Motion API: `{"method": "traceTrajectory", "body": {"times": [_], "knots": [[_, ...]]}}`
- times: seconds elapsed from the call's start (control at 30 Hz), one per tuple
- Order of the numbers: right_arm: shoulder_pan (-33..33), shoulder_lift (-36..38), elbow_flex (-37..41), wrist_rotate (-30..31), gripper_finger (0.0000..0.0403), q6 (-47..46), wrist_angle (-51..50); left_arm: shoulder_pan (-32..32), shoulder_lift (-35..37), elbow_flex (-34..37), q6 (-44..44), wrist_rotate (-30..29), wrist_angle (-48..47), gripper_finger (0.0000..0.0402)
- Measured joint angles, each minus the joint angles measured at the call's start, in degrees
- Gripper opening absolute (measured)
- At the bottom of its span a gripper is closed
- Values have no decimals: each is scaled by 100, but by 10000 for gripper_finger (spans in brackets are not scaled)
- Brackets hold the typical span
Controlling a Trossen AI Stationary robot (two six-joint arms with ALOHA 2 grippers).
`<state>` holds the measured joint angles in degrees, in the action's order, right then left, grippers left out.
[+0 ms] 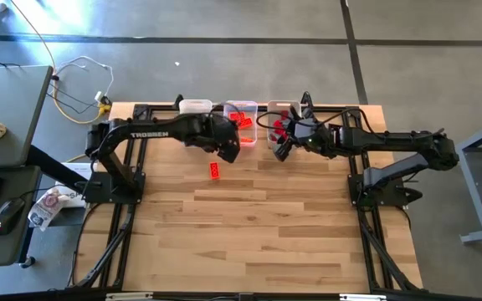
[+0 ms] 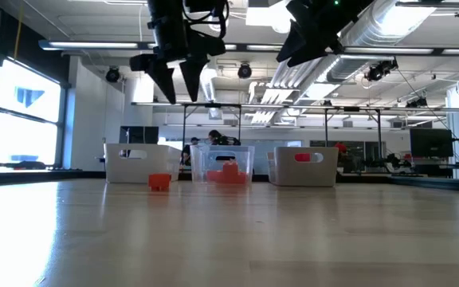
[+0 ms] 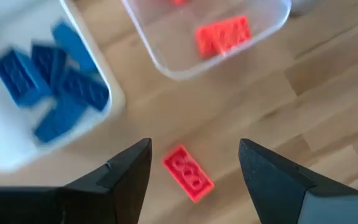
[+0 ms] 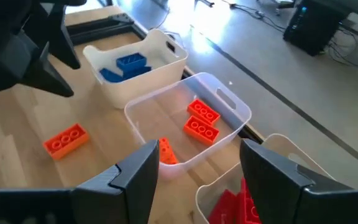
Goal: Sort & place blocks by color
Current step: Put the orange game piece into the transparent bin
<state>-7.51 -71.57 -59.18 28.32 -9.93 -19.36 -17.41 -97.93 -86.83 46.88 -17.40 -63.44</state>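
One orange block point(image 1: 215, 170) lies flat on the table, apart from the bins; it also shows in the left wrist view point(image 3: 188, 173) and the low view point(image 2: 159, 182). My left gripper point(image 1: 228, 150) hangs open in the air just beyond it, fingers pointing down point(image 2: 179, 97). My right gripper point(image 1: 281, 149) is open and raised point(image 2: 289, 57), over the near wall of the right white bin point(image 4: 272, 155). Blue blocks point(image 3: 51, 84) lie in the left white bin, orange blocks point(image 4: 202, 120) in the clear bin, red blocks point(image 4: 238, 202) in the right bin.
Three bins stand in a row along the table's far edge: left white bin point(image 1: 195, 107), clear bin point(image 1: 241, 114), right white bin point(image 1: 281, 107). Both arms reach in from the sides at the far end. The wooden table point(image 1: 258, 234) stretches toward the near edge.
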Motion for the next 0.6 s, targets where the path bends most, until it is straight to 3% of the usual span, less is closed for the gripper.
{"method": "traceTrajectory", "body": {"times": [0.3, 0.6], "knots": [[4, 0, 0, -271, 211, 249, -217, 402, -2, 583, 1665, -41, 70, 227], [4, -2, 0, -413, 211, 249, -496, 750, -2, 917, 2610, -483, 398, 227]]}}
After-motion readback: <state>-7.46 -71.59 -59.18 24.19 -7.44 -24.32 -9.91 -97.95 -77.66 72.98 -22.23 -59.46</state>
